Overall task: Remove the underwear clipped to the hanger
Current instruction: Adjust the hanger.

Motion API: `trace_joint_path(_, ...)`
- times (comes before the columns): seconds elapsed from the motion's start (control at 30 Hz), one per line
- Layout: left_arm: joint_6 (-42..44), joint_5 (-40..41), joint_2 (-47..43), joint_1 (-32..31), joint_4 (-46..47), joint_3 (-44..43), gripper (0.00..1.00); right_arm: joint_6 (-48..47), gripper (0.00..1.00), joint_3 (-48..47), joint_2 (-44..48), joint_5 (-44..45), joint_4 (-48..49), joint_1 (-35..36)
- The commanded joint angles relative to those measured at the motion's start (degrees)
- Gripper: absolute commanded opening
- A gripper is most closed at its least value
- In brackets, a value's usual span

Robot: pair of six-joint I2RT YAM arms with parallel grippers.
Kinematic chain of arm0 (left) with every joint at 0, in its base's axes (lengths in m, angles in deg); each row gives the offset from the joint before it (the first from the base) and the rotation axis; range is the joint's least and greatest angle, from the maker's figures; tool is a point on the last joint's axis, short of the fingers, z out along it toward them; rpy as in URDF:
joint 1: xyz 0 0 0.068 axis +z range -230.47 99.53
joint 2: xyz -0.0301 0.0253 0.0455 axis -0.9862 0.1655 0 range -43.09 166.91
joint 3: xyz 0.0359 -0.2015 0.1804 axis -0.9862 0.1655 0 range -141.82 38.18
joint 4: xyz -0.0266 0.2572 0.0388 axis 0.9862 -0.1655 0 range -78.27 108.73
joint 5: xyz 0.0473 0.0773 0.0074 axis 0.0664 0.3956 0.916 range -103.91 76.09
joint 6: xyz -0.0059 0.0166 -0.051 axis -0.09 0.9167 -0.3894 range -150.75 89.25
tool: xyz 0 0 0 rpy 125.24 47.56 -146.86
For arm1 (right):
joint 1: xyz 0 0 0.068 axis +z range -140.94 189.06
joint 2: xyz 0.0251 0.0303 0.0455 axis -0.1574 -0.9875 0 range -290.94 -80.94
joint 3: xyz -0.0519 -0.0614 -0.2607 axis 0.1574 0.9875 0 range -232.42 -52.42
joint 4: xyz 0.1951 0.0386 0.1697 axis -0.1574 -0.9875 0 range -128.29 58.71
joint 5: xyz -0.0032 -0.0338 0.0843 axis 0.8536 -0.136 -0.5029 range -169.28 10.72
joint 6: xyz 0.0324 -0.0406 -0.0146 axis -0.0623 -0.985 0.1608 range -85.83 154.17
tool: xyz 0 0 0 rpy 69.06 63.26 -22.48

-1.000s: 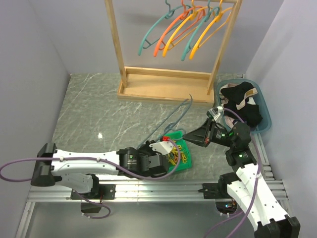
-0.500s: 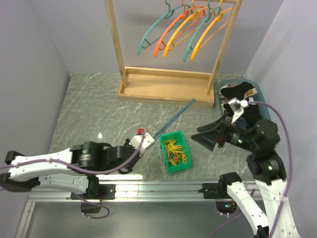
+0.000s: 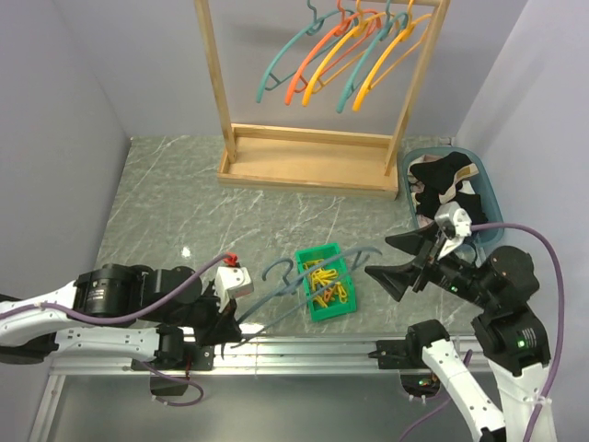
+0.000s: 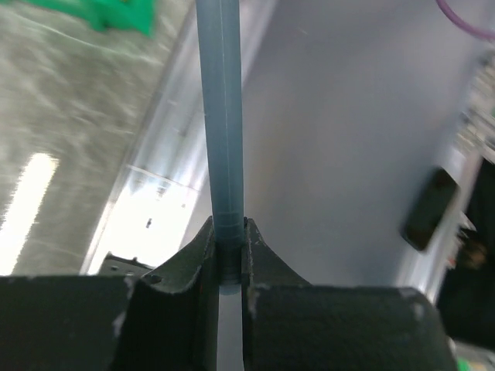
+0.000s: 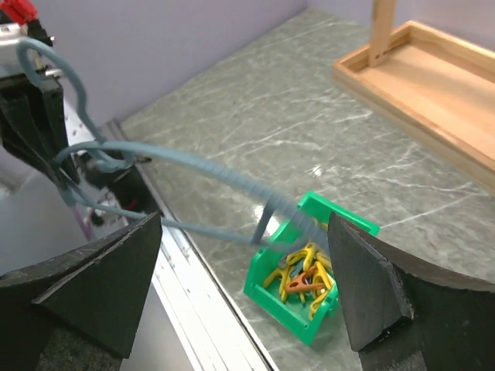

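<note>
A bare blue-grey hanger (image 3: 368,253) slants low over the table's near edge, with no cloth on it. My left gripper (image 3: 225,327) is shut on one end of its bar; in the left wrist view the bar (image 4: 220,116) runs straight up out of the closed jaws (image 4: 228,247). The underwear (image 3: 442,180), mostly black with a pale piece, lies heaped in the blue basket (image 3: 440,153) at the right. My right gripper (image 3: 403,260) hangs wide open and holds nothing, just in front of the basket. In the right wrist view the hanger (image 5: 201,166) lies ahead of the right gripper (image 5: 244,232).
A green bin (image 3: 324,281) of yellow pegs (image 5: 305,274) sits under the hanger's far end. A wooden rack with its base tray (image 3: 304,158) stands at the back, with several coloured hangers (image 3: 340,51) on its rail. The metal rail (image 3: 304,354) runs along the near edge.
My left arm has swung the hanger back toward the near left. My right gripper has opened wide and risen a little in front of the basket.
</note>
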Motion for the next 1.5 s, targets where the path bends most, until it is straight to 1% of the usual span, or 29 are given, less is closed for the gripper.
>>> trace_joint_path(0.0,-1.16,-11.35,-1.85,-0.08,1.98,0.24,0.01,-4.28,0.95,-1.3,-3.96,-5.45,0.56,3.16)
trace_joint_path(0.1,-0.63,-13.21,-3.69,0.0,2.6,-0.2,0.01,-7.09,0.94,-1.47,-4.23,-5.37,-1.11,7.04)
trace_joint_path(0.2,-0.19,-13.3,-4.14,0.0,1.55,-1.08,0.01,-8.59,0.95,-1.21,-4.23,-5.9,-2.69,11.52)
trace_joint_path(0.3,0.51,-15.94,-3.96,0.0,1.03,-1.17,0.01,-11.14,0.96,-1.21,-4.4,-3.7,-4.01,15.66)
trace_joint_path(0.37,0.86,-16.2,-3.79,-0.08,-0.38,-1.34,0.01,-11.76,0.96,-1.12,-5.1,-5.54,-4.88,17.41)
trace_joint_path(0.43,1.13,-17.52,-4.05,-0.08,0.14,-1.0,0.01,-11.85,0.93,-1.12,-6.33,-7.38,-4.98,18.12)
trace_joint_path(0.5,1.39,-18.58,-4.57,-0.08,0.32,-1.08,0.01,-11.85,0.88,-1.55,-7.48,-9.14,-5.33,19.17)
trace_joint_path(0.63,2.01,-15.95,-6.33,0.0,-0.74,-2.22,0.01,-11.67,0.64,-1.65,-10.72,-14.06,-6.38,20.67)
trace_joint_path(0.7,2.18,-15.25,-7.65,0.0,-0.65,-3.36,0.01,-11.76,0.58,-1.73,-11.78,-15.29,-7.35,22.16)
trace_joint_path(0.77,2.27,-14.19,-8.7,0.0,-0.91,-4.24,0.01,-11.76,0.4,-1.74,-12.67,-15.13,-8.05,23.04)
trace_joint_path(0.8,2.19,-13.32,-8.88,-0.08,-1.43,-4.42,0.0,-11.33,0.23,-1.65,-12.93,-14.6,-8.05,23.22)
trace_joint_path(0.83,2.18,-11.04,-9.06,-0.08,-2.48,-4.51,0.02,-11.15,0.0,-1.56,-13.1,-14.34,-8.06,23.22)
trace_joint_path(0.87,1.84,-9.54,-9.06,0.0,-3.19,-4.68,0.08,-11.15,0.0,-1.47,-13.11,-14.16,-8.06,23.31)
trace_joint_path(0.9,1.49,-7.87,-9.15,0.0,-3.63,-4.86,0.17,-11.32,0.0,-1.56,-13.02,-14.59,-8.23,23.49)
trace_joint_path(0.93,1.13,-5.77,-9.23,-0.08,-3.98,-4.95,0.44,-11.41,0.0,-1.91,-13.28,-14.77,-8.23,23.4)
trace_joint_path(0.97,0.09,-0.96,-9.41,0.0,-5.03,-5.04,0.54,-11.85,0.0,-2.17,-13.28,-14.6,-8.67,23.31)
trace_joint_path(1.0,-0.71,2.74,-9.5,-0.08,-5.82,-5.21,0.67,-12.02,0.0,-2.96,-13.37,-13.99,-8.84,23.49)
trace_joint_path(1.03,-1.85,6.87,-9.5,-0.08,-6.96,-5.47,0.86,-12.11,0.0,-3.31,-13.63,-12.16,-8.93,23.4)
trace_joint_path(1.07,-4.56,15.87,-9.24,0.0,-9.15,-6.17,0.89,-11.94,0.0,-3.75,-13.81,-10.57,-8.93,23.49)
trace_joint_path(1.1,-6.06,19.88,-9.15,-0.08,-10.39,-6.62,0.97,-11.76,0.0,-4.89,-13.98,-8.99,-8.85,23.4)
trace_joint_path(1.13,-7.82,23.83,-9.06,-0.08,-11.62,-7.32,0.99,-11.5,0.0,-5.42,-14.59,-4.97,-8.85,23.4)
trace_joint_path(1.17,-12.97,33.09,-8.89,0.0,-13.11,-9.59,0.99,-10.54,0.0,-6.04,-15.04,-2.23,-8.5,23.4)
trace_joint_path(1.2,-15.98,36.93,-8.8,0.0,-16.52,-11.0,1.0,-9.92,0.0,-7.17,-15.3,0.58,-8.23,23.49)
trace_joint_path(1.23,-16.62,39.75,-9.14,0.0,-16.47,-12.15,0.99,-9.48,0.0,-7.71,-16.0,3.39,-7.1,23.4)
trace_joint_path(1.27,-20.19,41.78,-10.97,0.0,-16.38,-13.72,0.99,-8.87,0.0,-8.15,-16.35,7.94,-6.22,23.4)
trace_joint_path(1.3,-22.23,46.06,-11.95,0.0,-16.03,-14.35,0.99,-7.21,0.0,-9.02,-16.71,10.25,-5.25,23.4)
trace_joint_path(1.33,-23.81,46.98,-13.09,-0.08,-15.42,-14.79,0.99,-6.67,0.0,-9.55,-17.75,11.93,-4.46,23.31)
trace_joint_path(1.4,-22.78,48.04,-17.04,-0.08,-12.09,-13.57,0.99,-5.09,0.0,-10.96,-19.16,16.5,-1.82,23.4)
trace_joint_path(1.47,-21.12,47.26,-20.29,-0.08,-6.56,-9.72,0.99,-3.42,0.0,-13.24,-21.18,17.31,2.29,23.4)
